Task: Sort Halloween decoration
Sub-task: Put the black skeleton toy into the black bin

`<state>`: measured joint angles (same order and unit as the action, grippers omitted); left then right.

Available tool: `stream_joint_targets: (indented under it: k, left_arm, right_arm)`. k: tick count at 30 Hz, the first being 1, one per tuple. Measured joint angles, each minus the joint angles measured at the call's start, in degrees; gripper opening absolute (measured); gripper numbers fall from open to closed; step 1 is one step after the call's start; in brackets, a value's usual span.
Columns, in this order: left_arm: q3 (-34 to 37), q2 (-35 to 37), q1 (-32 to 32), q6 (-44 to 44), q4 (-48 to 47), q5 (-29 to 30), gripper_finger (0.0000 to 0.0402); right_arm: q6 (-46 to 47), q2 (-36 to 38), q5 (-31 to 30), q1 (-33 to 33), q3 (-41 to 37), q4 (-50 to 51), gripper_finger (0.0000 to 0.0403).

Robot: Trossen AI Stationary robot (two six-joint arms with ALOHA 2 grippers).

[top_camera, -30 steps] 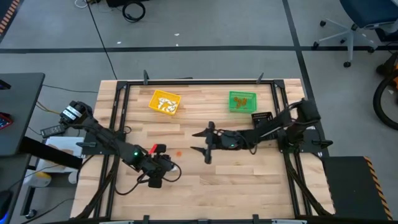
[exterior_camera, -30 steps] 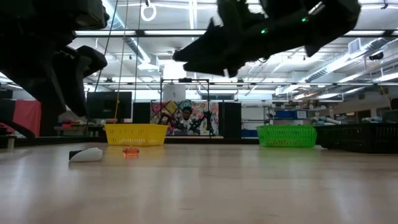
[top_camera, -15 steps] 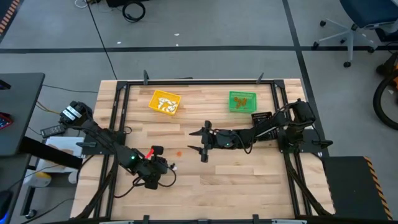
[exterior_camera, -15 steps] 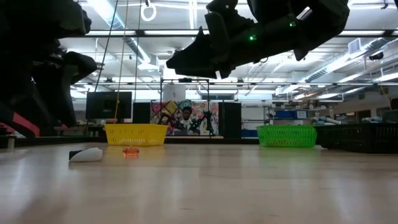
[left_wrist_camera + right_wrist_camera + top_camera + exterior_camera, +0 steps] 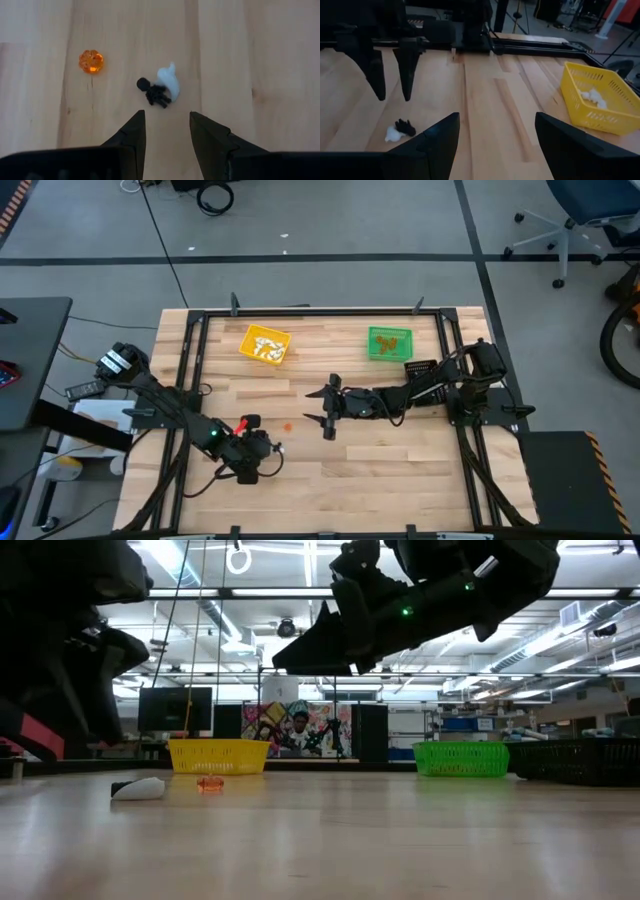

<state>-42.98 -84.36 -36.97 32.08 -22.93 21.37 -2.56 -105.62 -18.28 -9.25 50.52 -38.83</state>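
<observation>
Three tiny trinkets lie on the wooden table: an orange one (image 5: 91, 61), and a black one (image 5: 155, 94) lying against a white one (image 5: 168, 82). The white one (image 5: 277, 447) and the orange one (image 5: 287, 427) also show from above. My left gripper (image 5: 166, 125) hangs open just above and short of the black and white pair, slanting down, with nothing between its fingers. My right gripper (image 5: 318, 409) stands open above mid-table, pointing toward the table's left. In its wrist view (image 5: 495, 145) it looks at the left gripper (image 5: 390, 65) and the pair (image 5: 400, 130).
At the far side stand a yellow bin (image 5: 265, 345) with white pieces, a green bin (image 5: 389, 342) with orange pieces, and a black bin (image 5: 420, 368) by the right arm. A metal frame (image 5: 300, 311) rims the table. A person shows far behind in the low view.
My left gripper has drawn back a little toward the table's left edge and sunk slightly, so the white trinket now shows beside it from above. My right gripper has edged toward the table's left. Both stay open; the trinkets have not moved.
</observation>
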Motion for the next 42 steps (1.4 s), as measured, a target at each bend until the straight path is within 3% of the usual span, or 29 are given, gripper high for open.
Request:
stream_joint_targets:
  k: [28,35,42]
  left_arm:
    - [-0.18,-9.8,3.46,2.86,5.17,0.58,0.0126]
    - [-0.2,-10.3,3.45,2.8,5.83,1.58,0.0089]
    - [-0.1,-10.43,3.5,2.73,5.57,3.6,0.0007]
  right_arm:
    - [0.03,0.0,-0.04,-0.9,-0.02,2.49,0.0263]
    - [0.06,0.0,-0.04,-0.9,-0.02,2.51,0.0263]
    - [-0.02,0.0,1.33,-0.97,-0.02,3.21,0.0263]
